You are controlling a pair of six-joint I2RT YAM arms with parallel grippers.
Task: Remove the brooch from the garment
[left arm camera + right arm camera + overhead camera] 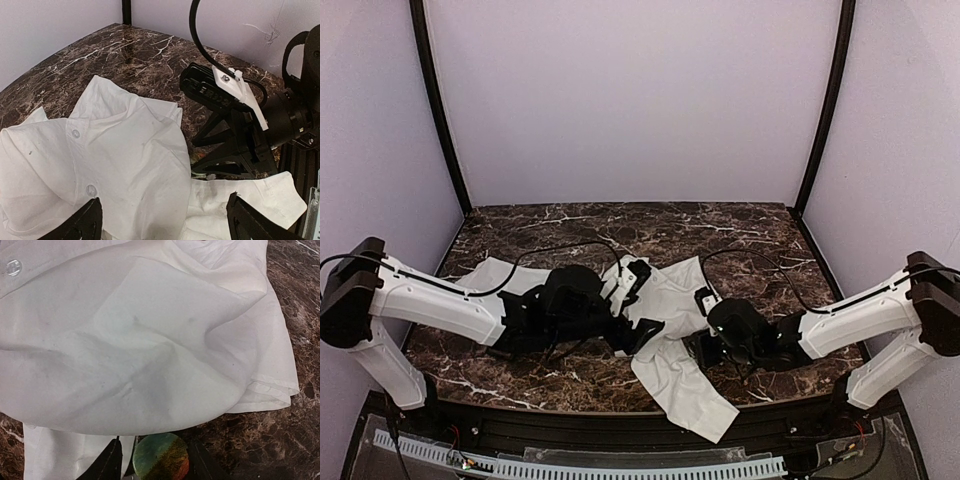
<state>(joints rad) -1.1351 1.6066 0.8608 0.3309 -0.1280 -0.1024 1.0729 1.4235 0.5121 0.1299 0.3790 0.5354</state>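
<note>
Brooch (round, green-orange face) sits at the shirt edge, flanked by the right gripper jaws, which appear open around it for extraction. Left gripper jaws spread wide above the fabric, probably to restrain it.

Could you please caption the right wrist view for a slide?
The right gripper straddles a round green-and-orange brooch beside a crumpled white shirt on a marble table.
</note>
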